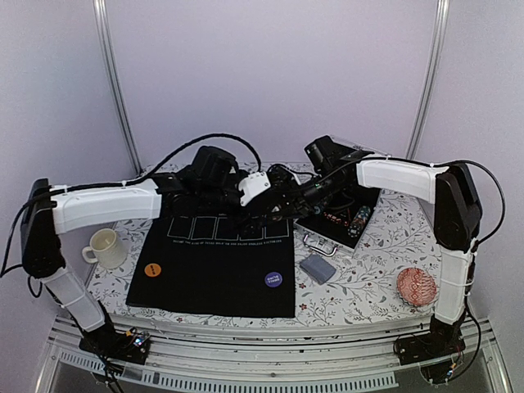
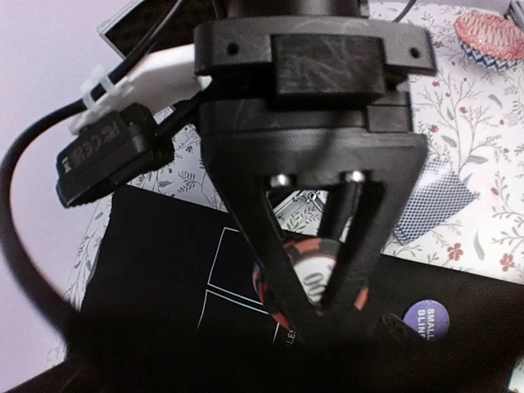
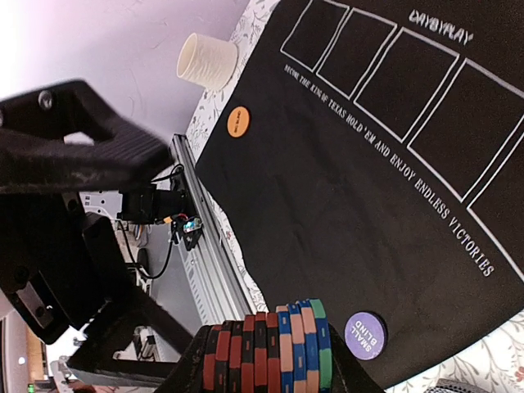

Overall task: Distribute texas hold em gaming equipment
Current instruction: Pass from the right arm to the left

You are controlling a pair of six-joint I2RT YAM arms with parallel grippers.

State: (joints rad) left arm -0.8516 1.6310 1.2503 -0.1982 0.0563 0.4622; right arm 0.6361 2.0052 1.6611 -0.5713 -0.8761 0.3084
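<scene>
The right end effector clamps 1 stack of poker chips between its fingers. The black mat lies beneath it, the purple small-blind button just beside. Best taken by the left end effector, stack squared, before release. The left end effector stands wide, empty.

One orange disc, one purple disc, one mug, one card deck, one mat

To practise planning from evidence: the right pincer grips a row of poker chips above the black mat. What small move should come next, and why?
Probably move the left pincer in to take the chips from the right one: its chip stack seems to hang clear of the cloth, so letting go now would likely scatter the chips.
</scene>
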